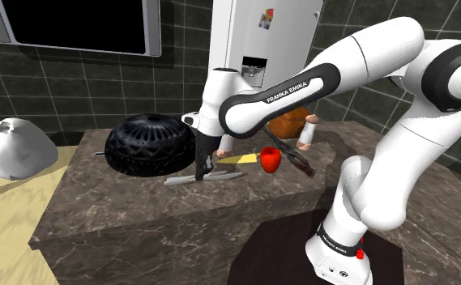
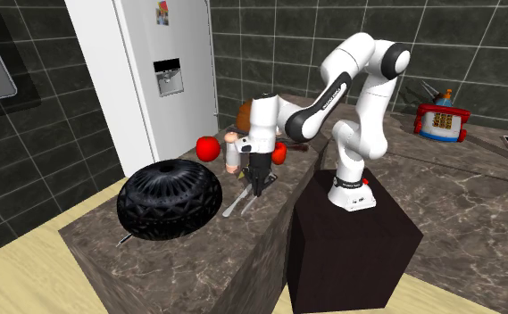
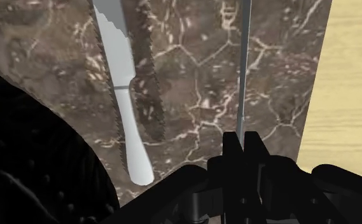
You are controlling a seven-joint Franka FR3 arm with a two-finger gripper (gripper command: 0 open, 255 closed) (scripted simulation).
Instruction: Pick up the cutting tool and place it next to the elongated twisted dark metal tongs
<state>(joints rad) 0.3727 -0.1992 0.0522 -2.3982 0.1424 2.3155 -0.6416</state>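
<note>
Far left: white dome (image 1: pixel 18 148), off the counter, on pale wood.
Counter: dark marbled stone slab (image 1: pixel 139 219). Everything listed below up to the stand sits on it.
Tyre: black ribbed tyre-like thing (image 1: pixel 149 144), lying flat, on the shoulder view's left of the gripper. In the wrist view its black bulk is just beside the knife's handle.
Knife: white knife (image 3: pixel 123 102), flat on the counter between the tyre and the gripper. Its rounded handle end is near the fingertips and the blade runs away from them. A dark jagged shadow hugs the side facing the gripper. The knife is not between the fingers and they don't touch it.
Gripper: black gripper (image 1: pixel 201 172), down at counter level and pointing straight down. In the wrist view the fingers are clamped together.
Strip: thin grey strip (image 3: pixel 242 63), seen edge-on. It comes straight out from between the fingertips and runs roughly parallel to the knife. Can't tell what it is.
Wedge: yellow wedge (image 1: pixel 238 159), just beside the gripper on the shoulder view's right.
Red: red round thing (image 1: pixel 271 159), at the wedge's far end, touching or nearly so.
Tongs: dark tongs (image 1: pixel 301 166), slanted, just beside the red thing on the shoulder view's right.
Knife vs tongs: apart. The gripper, wedge and red thing lie between them.
Behind the arm: orange round thing (image 1: pixel 289 123), partly hidden, and a small pale bottle-like thing (image 1: pixel 309 133) next to it.
Back wall: white fridge (image 1: pixel 253 32) against dark tiles.
Stand: dark box (image 1: pixel 281 243), lower right in the shoulder view, up against the counter.
</note>
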